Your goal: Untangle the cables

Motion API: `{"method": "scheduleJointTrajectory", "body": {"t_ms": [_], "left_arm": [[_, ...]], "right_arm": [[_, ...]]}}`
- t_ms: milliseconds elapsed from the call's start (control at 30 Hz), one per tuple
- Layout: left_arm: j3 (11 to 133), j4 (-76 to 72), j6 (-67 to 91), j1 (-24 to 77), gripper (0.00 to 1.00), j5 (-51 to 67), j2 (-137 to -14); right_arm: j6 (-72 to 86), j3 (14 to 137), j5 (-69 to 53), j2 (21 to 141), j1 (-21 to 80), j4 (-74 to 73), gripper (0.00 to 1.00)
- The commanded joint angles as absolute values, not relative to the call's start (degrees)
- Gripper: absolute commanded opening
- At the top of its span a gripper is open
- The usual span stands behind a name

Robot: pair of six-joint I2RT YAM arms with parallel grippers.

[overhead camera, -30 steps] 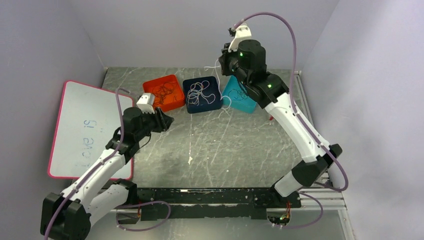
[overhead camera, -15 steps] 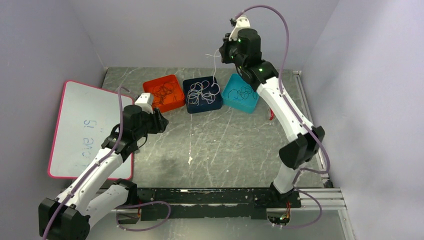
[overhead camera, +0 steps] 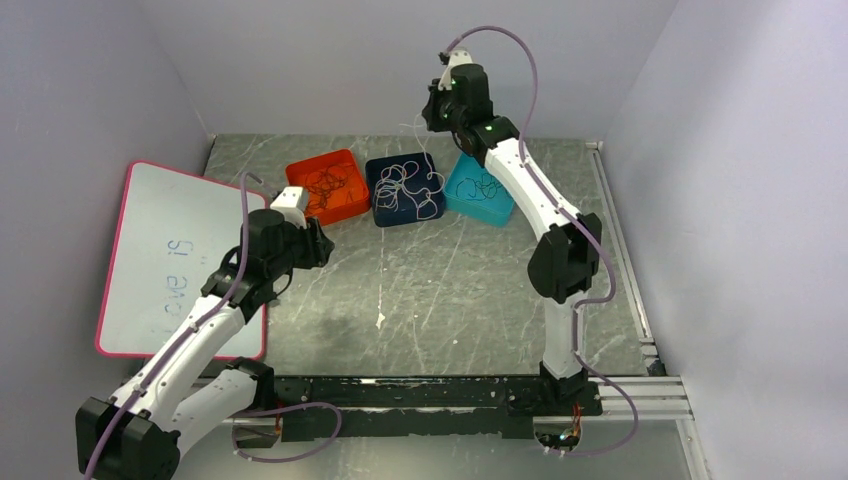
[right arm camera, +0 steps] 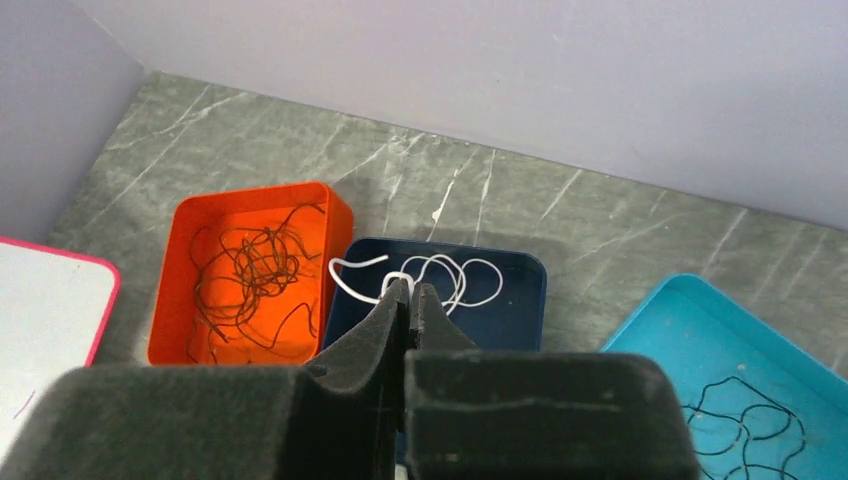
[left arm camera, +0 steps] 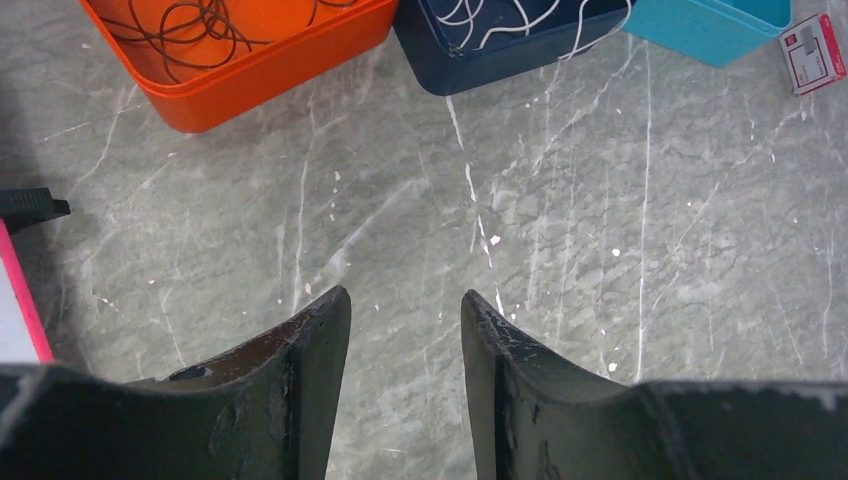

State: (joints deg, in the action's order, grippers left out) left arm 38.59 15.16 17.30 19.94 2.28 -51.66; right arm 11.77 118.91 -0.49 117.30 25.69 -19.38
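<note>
Your right arm has come down since a second ago. Its elbow has swung in from the right, and the right gripper [overhead camera: 431,108] now hangs high above the back edge of the navy tray [overhead camera: 408,219]. The white strand that trailed out toward the teal tray [overhead camera: 478,212] now lies inside the navy one. Your left arm has barely shifted.

The right gripper's jaws are pressed together on a loop of the white cable [right arm camera: 455,272]. A thin strand runs from the tips down to the rest of that cable, which is heaped in curls in the navy tray. The left gripper [left arm camera: 405,312] hovers over bare table [overhead camera: 450,290] in front and to the left of the navy tray. Its fingers are parted by a moderate gap with nothing between them.

Just left of the navy tray, the orange tray [overhead camera: 345,212] holds the brownish-red cables [overhead camera: 327,183]. Just right of it, the teal tray holds the black cable [overhead camera: 484,186]. Farther left, beyond the orange tray, lies a pink-edged whiteboard [overhead camera: 170,240].
</note>
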Motion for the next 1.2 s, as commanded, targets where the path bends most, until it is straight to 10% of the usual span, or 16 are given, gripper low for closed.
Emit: {"method": "scheduleJointTrajectory", "body": {"t_ms": [0, 1167], "left_arm": [[40.59, 16.25, 15.77, 19.68, 0.5, 0.37, -50.64], [40.83, 15.63, 14.95, 19.6, 0.5, 0.24, -51.28]], "right_arm": [[12.61, 122.72, -3.02, 118.84, 25.59, -16.95, 0.0], [14.83, 120.75, -5.75, 125.68, 25.49, -13.36, 0.0]]}}
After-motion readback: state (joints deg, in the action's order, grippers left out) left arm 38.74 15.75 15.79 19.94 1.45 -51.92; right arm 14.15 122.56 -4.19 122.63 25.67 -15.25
